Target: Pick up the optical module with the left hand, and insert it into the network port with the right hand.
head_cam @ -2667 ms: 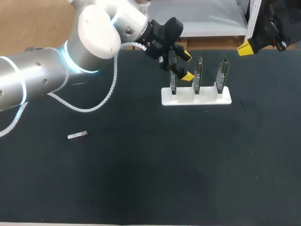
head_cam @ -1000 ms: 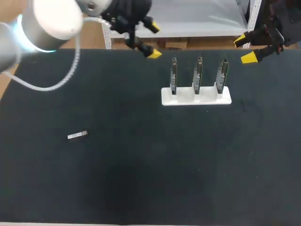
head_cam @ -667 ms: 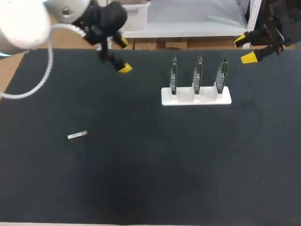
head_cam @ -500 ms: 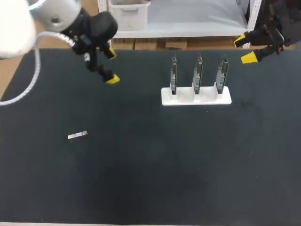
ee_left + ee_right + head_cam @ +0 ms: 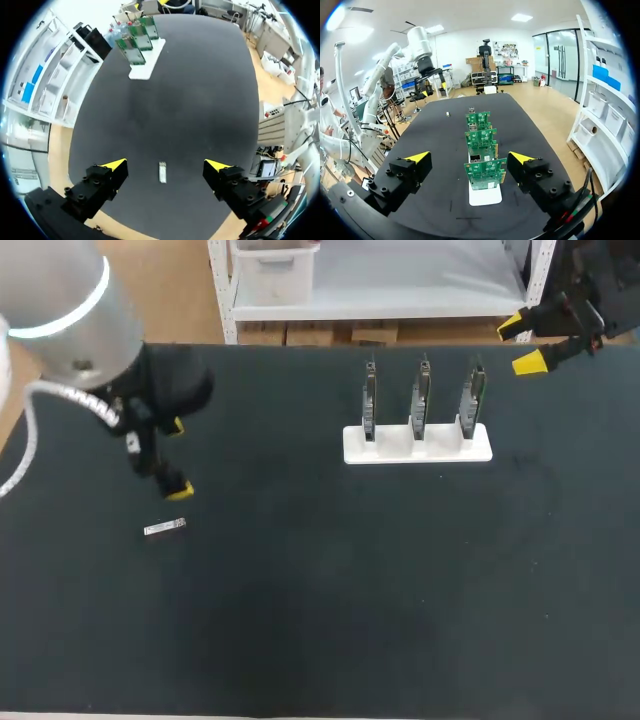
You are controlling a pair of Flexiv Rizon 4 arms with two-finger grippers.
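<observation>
**Head view.** The left arm came in from the left side, and the left tool (image 5: 172, 458) hung over the dark desk (image 5: 330, 590) with its two yellow fingers spread wide and nothing between them. The optical module (image 5: 165, 528), a small silvery bar, lay flat on the desk just beside the tool's nearer fingertip, apart from it. Well away on the far right part of the desk, a white holder (image 5: 417, 445) carried three green circuit boards (image 5: 422, 398) standing upright in a row. The right tool (image 5: 522, 343) hung at the far right corner, past the holder, spread wide and empty.

**Left wrist view.** The left tool (image 5: 165, 165) looked down on the desk (image 5: 200, 100) with both fingers far apart. The optical module (image 5: 162, 172) lay on the desk below the gap between them, about midway, touching neither finger, its long side pointing ahead. The white holder (image 5: 146, 67) with the circuit boards (image 5: 136, 42) stood far ahead near the desk's far end.

**Right wrist view.** The right tool (image 5: 469, 158) was wide open and empty. The circuit boards (image 5: 481, 140) stood one behind another straight ahead of its gap in the white holder (image 5: 485, 196), touched by neither finger. The optical module (image 5: 448, 114) showed as a small speck far beyond them on the desk (image 5: 435, 150), below the left tool (image 5: 433, 88).
</observation>
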